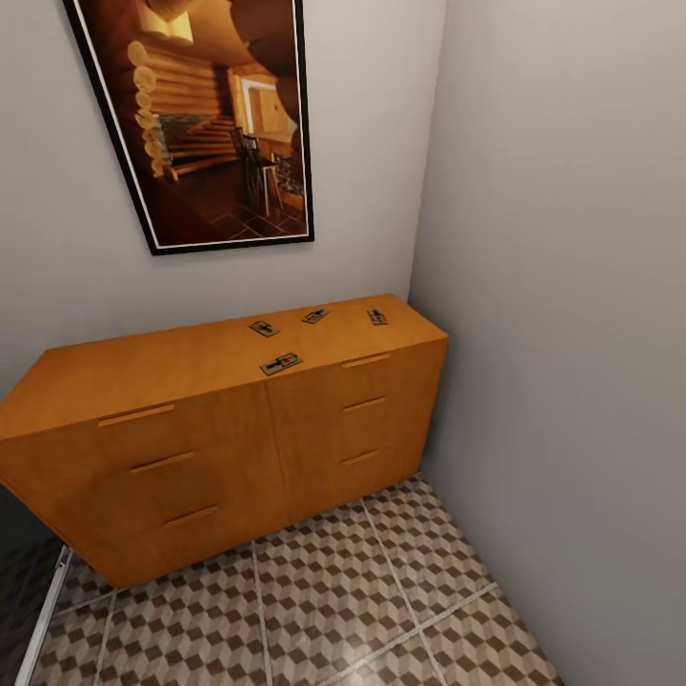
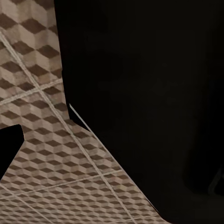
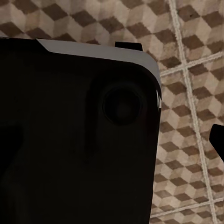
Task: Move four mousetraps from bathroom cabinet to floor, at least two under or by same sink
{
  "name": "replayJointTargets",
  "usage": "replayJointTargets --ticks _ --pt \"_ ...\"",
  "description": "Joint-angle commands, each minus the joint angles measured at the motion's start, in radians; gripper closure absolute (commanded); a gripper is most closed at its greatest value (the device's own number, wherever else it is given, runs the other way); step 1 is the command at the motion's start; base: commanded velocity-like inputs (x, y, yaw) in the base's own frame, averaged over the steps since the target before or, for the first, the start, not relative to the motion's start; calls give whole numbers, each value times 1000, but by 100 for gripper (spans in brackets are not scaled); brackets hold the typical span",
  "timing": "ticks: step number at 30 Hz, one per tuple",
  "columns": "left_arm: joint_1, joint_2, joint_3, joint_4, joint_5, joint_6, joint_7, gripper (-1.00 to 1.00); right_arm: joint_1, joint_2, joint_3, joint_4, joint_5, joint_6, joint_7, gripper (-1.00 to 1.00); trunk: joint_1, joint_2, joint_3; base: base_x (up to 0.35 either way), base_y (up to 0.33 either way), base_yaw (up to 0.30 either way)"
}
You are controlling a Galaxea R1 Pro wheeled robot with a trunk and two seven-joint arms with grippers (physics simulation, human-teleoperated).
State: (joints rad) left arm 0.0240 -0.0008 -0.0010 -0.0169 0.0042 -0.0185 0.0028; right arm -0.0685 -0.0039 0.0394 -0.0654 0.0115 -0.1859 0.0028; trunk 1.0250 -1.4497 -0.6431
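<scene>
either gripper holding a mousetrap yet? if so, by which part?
Apparently not: all four mousetraps lie on the cabinet top. The gripper jaws can't be made out in the wrist views.

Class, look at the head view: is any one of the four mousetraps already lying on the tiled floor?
No: all four mousetraps lie on top of the orange wooden cabinet, none on the bathroom floor.

dark robot body (image 3: pixel 74 140) close to wrist cameras, pincers unclear
</scene>
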Motion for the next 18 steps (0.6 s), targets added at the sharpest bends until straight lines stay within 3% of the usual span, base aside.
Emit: replayJointTargets --ticks 1,12,18 --pt "1 0 0 -2 0 -1 0 -100 0 0 4 1 1 -6 0 -100 0 0 -1 0 0 0" --pt "1 -4 0 -15 -1 -1 -8 -100 0 0 -1 3 -6 -18 0 -100 0 0 -1 0 0 0" --pt "1 -20 -1 -35 -2 0 -8 -100 0 0 2 2 -1 -18 0 -100 0 0 -1 0 0 0"
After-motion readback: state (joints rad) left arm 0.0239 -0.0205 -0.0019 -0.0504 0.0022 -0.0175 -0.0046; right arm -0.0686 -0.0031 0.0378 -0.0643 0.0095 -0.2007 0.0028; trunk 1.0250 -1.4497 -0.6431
